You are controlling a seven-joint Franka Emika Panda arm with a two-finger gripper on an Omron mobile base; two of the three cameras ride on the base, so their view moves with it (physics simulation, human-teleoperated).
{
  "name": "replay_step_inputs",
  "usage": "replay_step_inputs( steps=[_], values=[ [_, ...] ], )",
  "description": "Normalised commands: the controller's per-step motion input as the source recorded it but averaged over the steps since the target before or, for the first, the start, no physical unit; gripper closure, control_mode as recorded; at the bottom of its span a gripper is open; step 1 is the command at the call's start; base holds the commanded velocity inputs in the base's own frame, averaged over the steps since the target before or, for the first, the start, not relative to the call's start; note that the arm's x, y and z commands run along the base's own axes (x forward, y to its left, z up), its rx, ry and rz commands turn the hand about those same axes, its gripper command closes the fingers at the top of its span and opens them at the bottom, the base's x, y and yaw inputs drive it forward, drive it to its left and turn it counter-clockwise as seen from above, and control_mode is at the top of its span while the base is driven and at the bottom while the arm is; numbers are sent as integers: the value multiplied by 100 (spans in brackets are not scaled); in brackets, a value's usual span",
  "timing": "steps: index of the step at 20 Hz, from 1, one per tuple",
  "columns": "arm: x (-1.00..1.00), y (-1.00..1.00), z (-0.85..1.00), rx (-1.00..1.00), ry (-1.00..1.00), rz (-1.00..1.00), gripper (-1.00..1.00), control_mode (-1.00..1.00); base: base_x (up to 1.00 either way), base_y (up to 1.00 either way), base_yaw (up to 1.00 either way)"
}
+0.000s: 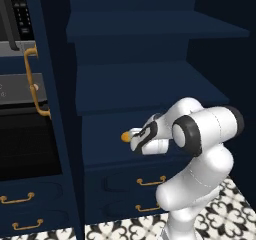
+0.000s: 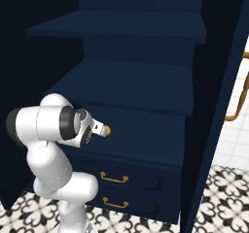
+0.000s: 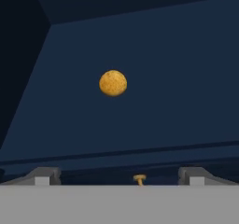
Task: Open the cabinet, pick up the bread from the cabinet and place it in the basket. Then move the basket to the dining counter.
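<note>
While the tool (image 3: 119, 177) stands fully open, holding nothing | bread (image 3: 113, 83) sits mid-frame on cabinet (image 2: 136, 81) shelf, apart from fingertips | risk: round bread rolls away if nudged off-centre.

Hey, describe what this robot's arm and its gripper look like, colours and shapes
The arm is glossy white, built of thick rounded segments with bulbous elbows. Dark black rings mark the joints, one wide band circling the big round joint. The gripper has two small grey, blocky finger tips. No cables or markings are visible.
</note>
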Motion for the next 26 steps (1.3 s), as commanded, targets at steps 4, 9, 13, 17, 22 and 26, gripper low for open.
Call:
replay_step_inputs(
  steps=[4, 9, 13, 17, 22, 26],
  values=[
    [24, 0, -16, 0, 0, 0, -100, -100, 0, 0, 0],
    [19, 4, -19, 0, 0, 0, -100, -100, 0, 0, 0],
    [23, 2, -17, 0, 0, 0, -100, -100, 0, 0, 0],
    [28, 2, -15, 0, 0, 0, -100, -100, 0, 0, 0],
    [26, 0, -22, 0, 0, 0, -100, -100, 0, 0, 0],
    [10, 0, -31, 0, 0, 0, -100, -100, 0, 0, 0]
  ],
)
